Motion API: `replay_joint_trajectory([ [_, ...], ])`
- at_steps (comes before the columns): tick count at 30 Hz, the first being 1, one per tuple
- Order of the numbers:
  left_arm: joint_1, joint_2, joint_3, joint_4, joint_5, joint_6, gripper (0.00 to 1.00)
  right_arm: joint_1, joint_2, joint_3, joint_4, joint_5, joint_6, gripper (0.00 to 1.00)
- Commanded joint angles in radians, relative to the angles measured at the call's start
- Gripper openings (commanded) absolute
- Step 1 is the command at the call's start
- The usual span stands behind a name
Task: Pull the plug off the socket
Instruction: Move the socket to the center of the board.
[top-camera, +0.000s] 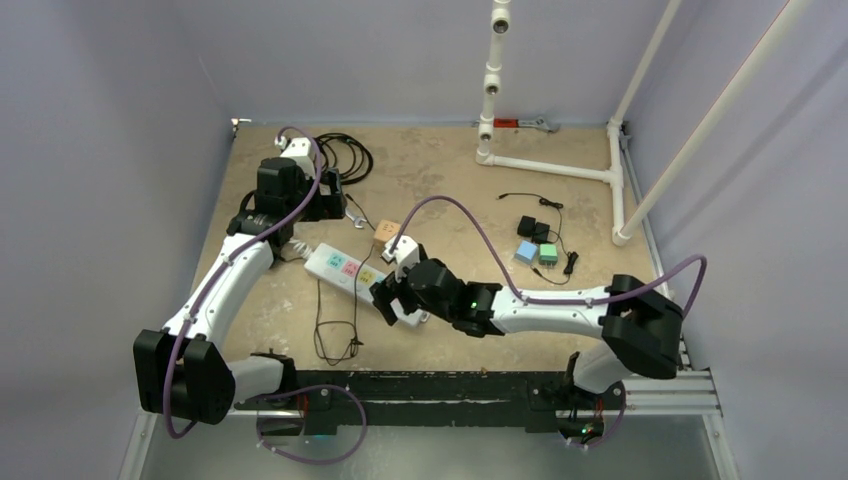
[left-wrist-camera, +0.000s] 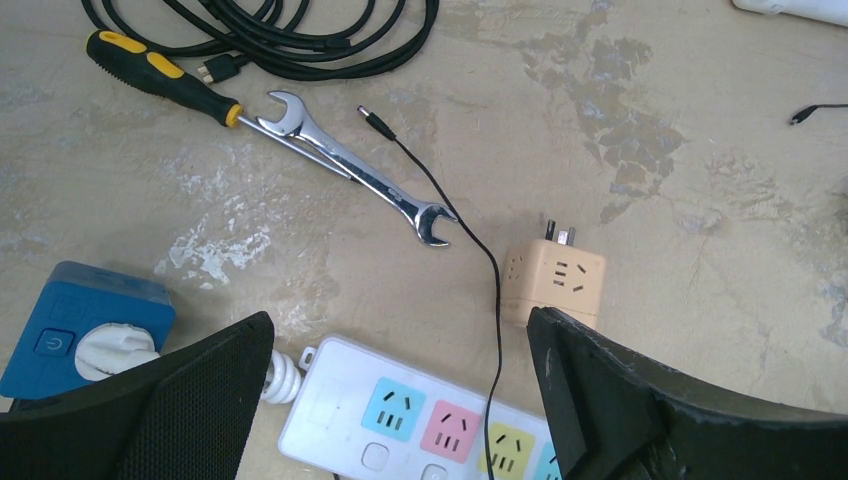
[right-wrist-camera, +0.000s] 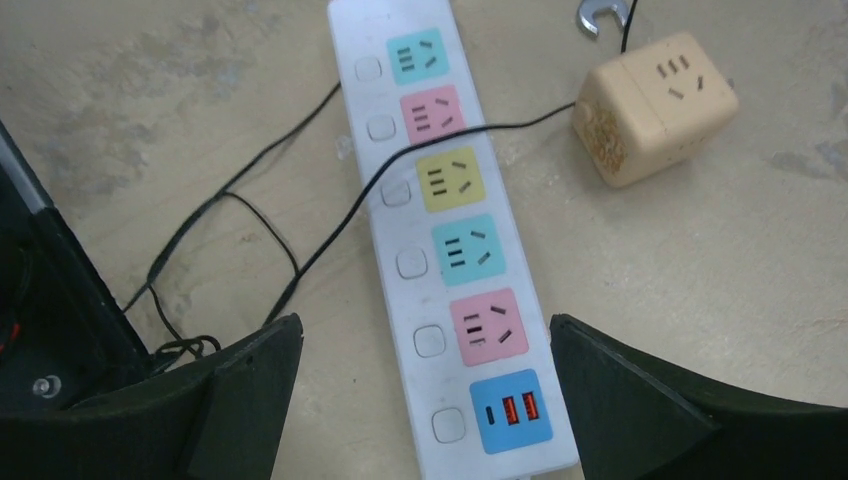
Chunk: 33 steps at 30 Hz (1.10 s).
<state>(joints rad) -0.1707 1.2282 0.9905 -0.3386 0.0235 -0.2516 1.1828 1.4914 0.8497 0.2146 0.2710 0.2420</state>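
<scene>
**Plug lying free beside the strip, both pincers gaping**

The beige cube plug (right-wrist-camera: 655, 105) is lying on the tabletop (right-wrist-camera: 720, 260), just beside the white power strip (right-wrist-camera: 470, 258) but apart from it. In the left wrist view its metal prongs are pointing away from the strip into open air. Every coloured socket showing in the right wrist view is sitting empty, but the pull itself is not looking finished. A thin black cable (left-wrist-camera: 497, 300) is trailing across the strip and passing close to the cube.

The right pincer (right-wrist-camera: 425, 330) is hovering over the USB end of the strip with its jaws spread wide and gripping nothing. The left pincer (left-wrist-camera: 398, 330) is hanging over the opposite end, equally wide and equally empty.

The cube is looking light and rigid, with smooth plastic faces that are probably slippery. If it is needing another grasp, two opposite flat sides, clear of the prongs, are offering the best hold. The strip is seeming light too, and would likely be lifting along with any seated plug unless the other arm is pinning it down.
</scene>
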Motion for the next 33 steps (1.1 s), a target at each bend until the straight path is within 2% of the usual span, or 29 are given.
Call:
replay_joint_trajectory([
  [1,0.002,-0.018,0.004,0.031,0.014,-0.011,0.98,0.005,0.063,0.088,-0.047,0.023,0.025,0.91],
  [7,0.002,-0.017,0.003,0.032,0.004,-0.011,0.98,0.031,0.155,0.15,0.028,-0.111,0.18,0.81],
  [12,0.002,-0.015,0.002,0.032,0.001,-0.009,0.98,0.043,0.27,0.216,0.04,-0.159,0.315,0.71],
  [20,0.002,-0.016,0.003,0.033,0.003,-0.011,0.98,0.042,0.359,0.284,0.023,-0.208,0.387,0.68],
  [23,0.002,-0.02,0.003,0.031,0.003,-0.011,0.98,0.043,0.395,0.313,0.001,-0.204,0.399,0.62],
  [33,0.002,-0.021,0.002,0.031,0.007,-0.01,0.98,0.044,0.452,0.357,-0.092,-0.039,0.419,0.56],
])
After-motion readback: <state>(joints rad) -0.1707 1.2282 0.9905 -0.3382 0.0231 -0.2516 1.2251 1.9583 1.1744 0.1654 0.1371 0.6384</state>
